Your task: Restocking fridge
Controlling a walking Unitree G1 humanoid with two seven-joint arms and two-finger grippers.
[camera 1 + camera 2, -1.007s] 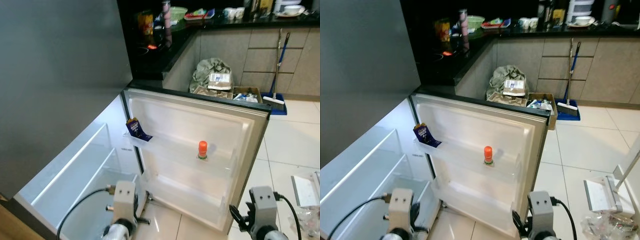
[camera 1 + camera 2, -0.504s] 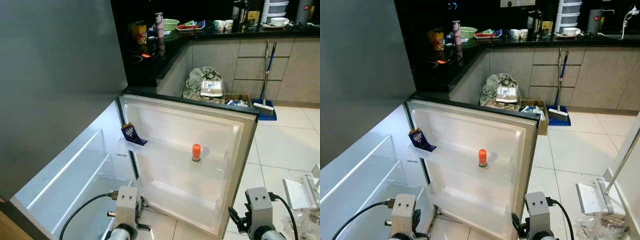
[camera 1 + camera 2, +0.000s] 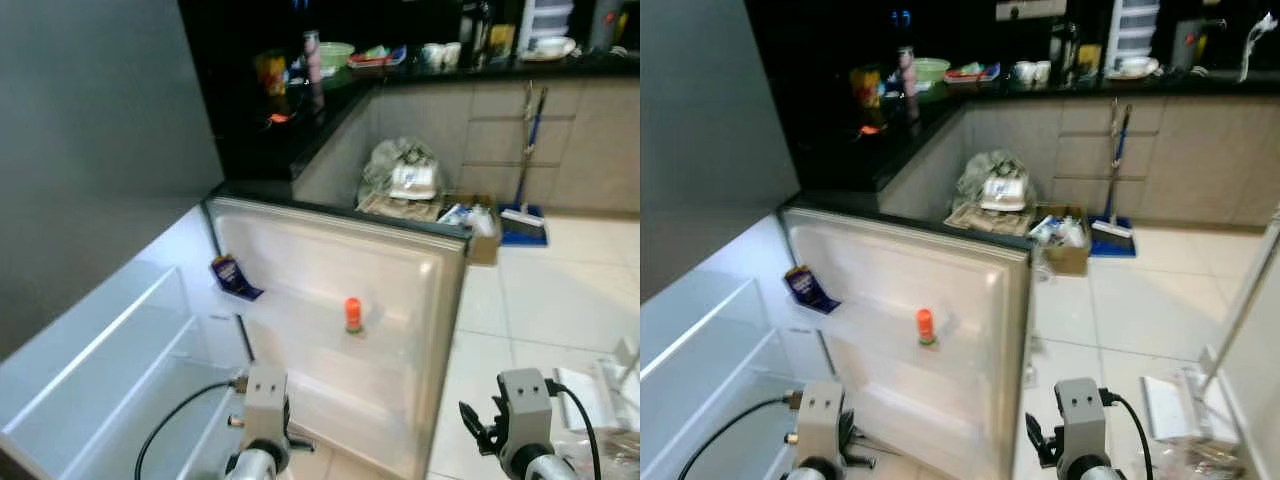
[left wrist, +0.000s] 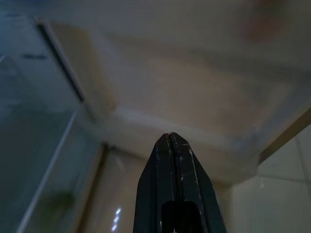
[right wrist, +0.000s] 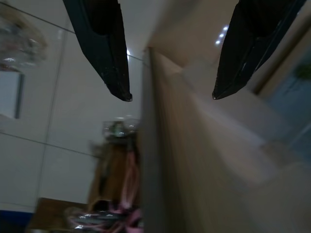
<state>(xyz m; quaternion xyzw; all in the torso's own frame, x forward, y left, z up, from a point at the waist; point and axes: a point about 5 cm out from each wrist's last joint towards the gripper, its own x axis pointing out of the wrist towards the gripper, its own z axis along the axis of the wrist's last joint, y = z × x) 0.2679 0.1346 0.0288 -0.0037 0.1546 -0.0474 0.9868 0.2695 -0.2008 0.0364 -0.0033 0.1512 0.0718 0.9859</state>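
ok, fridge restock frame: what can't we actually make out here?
- Orange-capped bottle on the fridge door shelf: too small and blurred in the eye views, so its label is unreadable.
- Blue packet in the door's upper bin: print too small to read.
- Fridge interior: cut off by the left and bottom edges.
- Countertop items: dark, small, blurred.
- Left wrist view: dim and soft beyond the left gripper.

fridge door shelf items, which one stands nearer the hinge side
The dark blue snack packet, tilted at the shelf's hinge end beside the fridge body. The orange-capped bottle stands upright mid-shelf.
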